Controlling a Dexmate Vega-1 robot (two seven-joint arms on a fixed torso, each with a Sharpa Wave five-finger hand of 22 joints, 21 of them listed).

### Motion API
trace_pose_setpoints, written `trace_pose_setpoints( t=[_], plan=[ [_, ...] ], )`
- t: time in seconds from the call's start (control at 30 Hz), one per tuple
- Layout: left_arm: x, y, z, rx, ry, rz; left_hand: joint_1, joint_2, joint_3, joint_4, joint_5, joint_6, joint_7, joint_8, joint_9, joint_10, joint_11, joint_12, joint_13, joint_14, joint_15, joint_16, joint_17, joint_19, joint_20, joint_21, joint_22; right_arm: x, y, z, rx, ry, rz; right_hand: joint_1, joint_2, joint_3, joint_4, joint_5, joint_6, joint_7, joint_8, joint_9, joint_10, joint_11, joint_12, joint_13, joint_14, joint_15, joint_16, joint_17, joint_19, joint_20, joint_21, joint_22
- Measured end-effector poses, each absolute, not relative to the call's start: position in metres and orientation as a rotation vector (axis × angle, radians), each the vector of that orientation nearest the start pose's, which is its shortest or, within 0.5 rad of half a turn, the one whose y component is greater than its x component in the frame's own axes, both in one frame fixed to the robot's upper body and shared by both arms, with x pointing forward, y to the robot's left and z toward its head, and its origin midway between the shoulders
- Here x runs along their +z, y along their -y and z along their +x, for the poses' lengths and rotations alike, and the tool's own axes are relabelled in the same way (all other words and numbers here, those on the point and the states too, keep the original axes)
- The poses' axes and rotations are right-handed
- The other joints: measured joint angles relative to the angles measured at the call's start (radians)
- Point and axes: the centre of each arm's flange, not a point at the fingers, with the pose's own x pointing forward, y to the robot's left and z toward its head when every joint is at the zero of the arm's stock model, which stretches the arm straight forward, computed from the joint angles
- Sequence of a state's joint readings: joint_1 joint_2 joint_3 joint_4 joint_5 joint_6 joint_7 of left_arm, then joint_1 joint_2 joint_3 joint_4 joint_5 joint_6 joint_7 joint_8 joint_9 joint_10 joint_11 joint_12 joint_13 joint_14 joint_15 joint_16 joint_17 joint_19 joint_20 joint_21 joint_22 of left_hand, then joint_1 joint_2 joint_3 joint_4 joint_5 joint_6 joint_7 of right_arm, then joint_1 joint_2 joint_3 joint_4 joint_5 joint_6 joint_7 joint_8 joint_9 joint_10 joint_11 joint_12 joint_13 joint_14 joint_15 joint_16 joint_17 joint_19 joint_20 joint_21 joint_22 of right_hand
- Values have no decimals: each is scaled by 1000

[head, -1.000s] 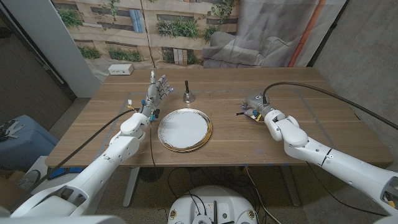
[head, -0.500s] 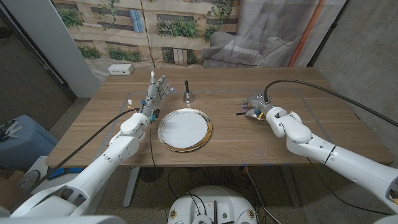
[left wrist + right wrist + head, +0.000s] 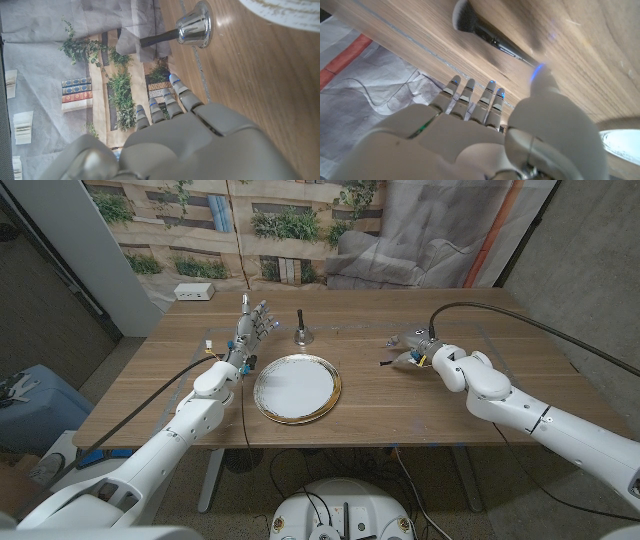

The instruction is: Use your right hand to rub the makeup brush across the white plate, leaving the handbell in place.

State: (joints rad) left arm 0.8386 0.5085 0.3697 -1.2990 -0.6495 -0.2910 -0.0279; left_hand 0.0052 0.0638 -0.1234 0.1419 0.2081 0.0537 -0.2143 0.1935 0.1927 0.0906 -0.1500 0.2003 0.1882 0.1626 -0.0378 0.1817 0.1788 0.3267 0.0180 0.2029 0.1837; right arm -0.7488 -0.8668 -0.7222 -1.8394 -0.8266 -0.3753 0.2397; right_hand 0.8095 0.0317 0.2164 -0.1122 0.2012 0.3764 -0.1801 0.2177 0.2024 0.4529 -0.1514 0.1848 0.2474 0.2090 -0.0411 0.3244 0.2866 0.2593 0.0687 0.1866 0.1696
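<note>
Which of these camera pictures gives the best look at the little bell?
The left wrist view: the handbell appears large and close, its shiny silver bowl and dark handle plain. The head view shows it small and far, standing beyond the white plate.

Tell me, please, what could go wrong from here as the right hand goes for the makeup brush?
1. The makeup brush lies flat on the table by the right hand, which does not grip it yet; a low, thin handle may slip or roll from the fingers.
2. The handbell stands just behind the white plate; a wide rubbing stroke could knock it.
3. The left hand waits beside the plate's rim and may crowd a sweep.
</note>
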Motion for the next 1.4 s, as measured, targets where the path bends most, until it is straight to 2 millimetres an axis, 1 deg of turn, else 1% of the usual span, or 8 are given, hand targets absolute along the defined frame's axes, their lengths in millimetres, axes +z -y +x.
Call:
trace_pose_setpoints(
  t=[0.23,0.43,0.5,0.73,0.83,0.97,1.27,1.4],
  plan=[
    [-27,-290,653,-205,595,-43,0,0,0,0,0,0,0,0,0,0,0,0,0,0,0,0,0,0,0,0,0,-7,234,603,-6,444,-1666,-63,25,-11,30,0,-22,21,-11,0,-43,18,0,-6,-12,2,-10,-6,18,-24,7,0],
    [-27,-290,653,-205,595,-43,0,0,0,0,0,0,0,0,0,0,0,0,0,0,0,0,0,0,0,0,0,-3,236,603,-10,495,-1551,-101,26,-11,30,0,-84,13,-31,-3,-93,21,-4,-19,-36,0,-27,-17,22,-43,7,-2],
    [-27,-290,653,-204,595,-43,0,0,0,0,0,0,0,0,0,0,0,0,0,0,0,0,0,0,0,0,0,-3,237,603,-14,501,-1526,-118,43,-16,35,0,-92,12,-31,-3,-106,27,-4,-22,-48,2,-34,-17,22,-49,7,-2],
    [-27,-290,653,-204,594,-43,0,0,0,0,0,0,0,0,0,0,0,0,0,0,0,0,0,0,0,0,0,-2,238,604,-12,524,-1408,-205,69,-32,71,-3,-146,21,-37,-7,-151,56,-4,-34,-64,4,-48,-22,25,-71,7,-2],
    [-27,-290,653,-204,594,-43,0,0,0,0,0,0,0,0,0,0,0,0,0,0,0,0,0,0,0,0,0,-3,238,605,-8,534,-1346,-242,85,-40,87,-12,-170,30,-37,-11,-179,59,-4,-38,-79,3,-55,-25,27,-80,7,-2],
    [-27,-290,653,-204,594,-43,0,0,0,0,0,0,0,0,0,0,0,0,0,0,0,0,0,0,0,0,0,-3,238,606,-7,547,-1282,-271,90,-47,96,-16,-210,34,-42,-14,-210,68,-4,-45,-88,5,-63,-27,20,-94,7,-2],
    [-27,-290,653,-204,594,-43,0,0,0,0,0,0,0,0,0,0,0,0,0,0,0,0,0,0,0,0,0,-6,240,609,-11,585,-1095,-339,115,-56,122,-20,-250,57,-42,-21,-249,89,-8,-53,-102,5,-73,-27,14,-103,0,-2],
    [-27,-290,653,-204,594,-43,0,0,0,0,0,0,0,0,0,0,0,0,0,0,0,0,0,0,0,0,0,-9,244,610,-9,592,-1001,-377,117,-62,144,-20,-245,74,-42,-21,-255,94,-8,-57,-114,7,-78,-27,-4,-106,-4,-2]
  ],
)
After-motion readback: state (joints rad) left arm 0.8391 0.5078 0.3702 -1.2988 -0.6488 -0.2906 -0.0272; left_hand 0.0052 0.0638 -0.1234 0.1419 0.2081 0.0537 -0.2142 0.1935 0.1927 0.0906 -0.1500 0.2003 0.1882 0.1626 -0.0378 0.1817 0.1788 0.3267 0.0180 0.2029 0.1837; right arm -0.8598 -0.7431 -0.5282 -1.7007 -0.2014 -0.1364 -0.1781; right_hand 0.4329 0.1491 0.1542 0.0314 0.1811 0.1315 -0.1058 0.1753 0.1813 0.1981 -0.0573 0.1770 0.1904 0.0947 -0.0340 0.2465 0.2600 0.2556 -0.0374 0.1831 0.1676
